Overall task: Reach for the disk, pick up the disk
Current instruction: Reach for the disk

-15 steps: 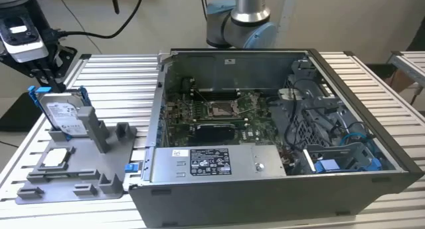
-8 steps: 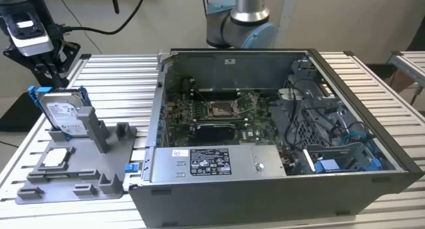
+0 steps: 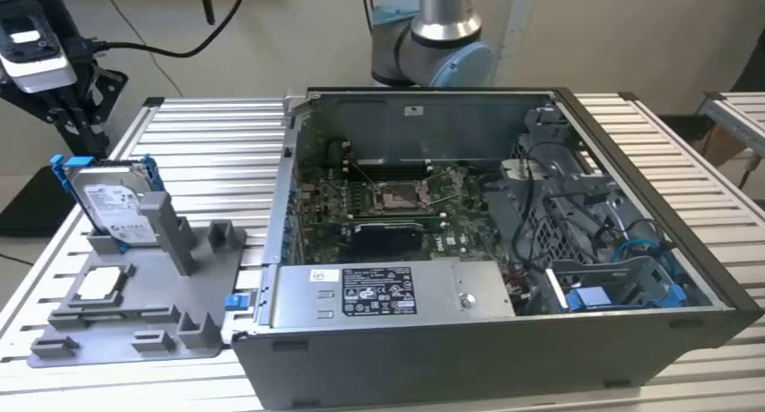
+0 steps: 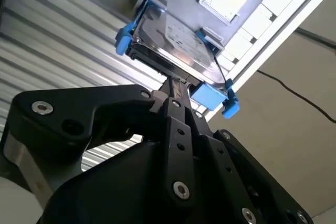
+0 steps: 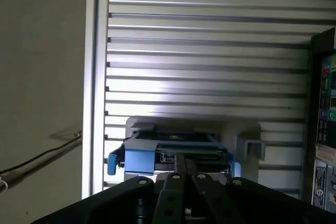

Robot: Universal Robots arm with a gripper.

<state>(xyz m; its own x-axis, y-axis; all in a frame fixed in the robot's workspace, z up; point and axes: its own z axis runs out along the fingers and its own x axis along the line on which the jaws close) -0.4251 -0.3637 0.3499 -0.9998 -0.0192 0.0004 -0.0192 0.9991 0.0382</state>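
Pincer (image 4: 176, 85) closed finger to finger, empty, poised just above the holder (image 3: 179, 242). Disk (image 3: 114, 201) upright in the holder, blue bracket around it. Open case (image 3: 478, 358) just beside the holder, on the table (image 3: 203, 134).

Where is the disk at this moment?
In the exterior view the disk stands on edge in the grey holder at the exterior view's left, on the slatted table, beside the open computer case.
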